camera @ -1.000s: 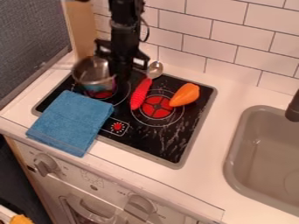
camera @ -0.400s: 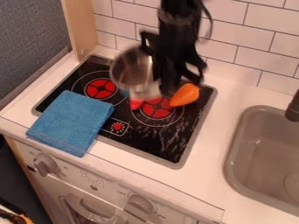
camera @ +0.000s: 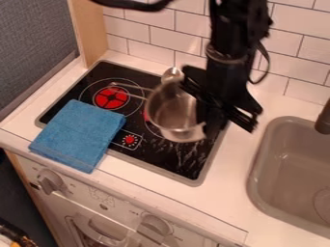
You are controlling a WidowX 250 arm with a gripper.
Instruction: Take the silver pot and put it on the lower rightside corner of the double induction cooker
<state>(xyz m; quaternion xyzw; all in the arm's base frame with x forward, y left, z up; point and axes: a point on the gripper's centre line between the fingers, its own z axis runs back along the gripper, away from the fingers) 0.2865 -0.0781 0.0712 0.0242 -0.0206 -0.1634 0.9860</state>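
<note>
Holding the silver pot (camera: 172, 113) above the double induction cooker (camera: 151, 155), approx. 3 o'clock of its ctr, we've got pickup done; placing nr 5 o'clock & release are left. Our gripper (camera: 207, 116) is clamped on the pot's 3 o'clock rim, pointing down, arm (camera: 233, 50) hanging from 1 o'clock.

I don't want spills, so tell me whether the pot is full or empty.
Empty, as far as shows: the pot has its open top towards the camera, and bare metal shows inside, with no food or liquid.
</note>
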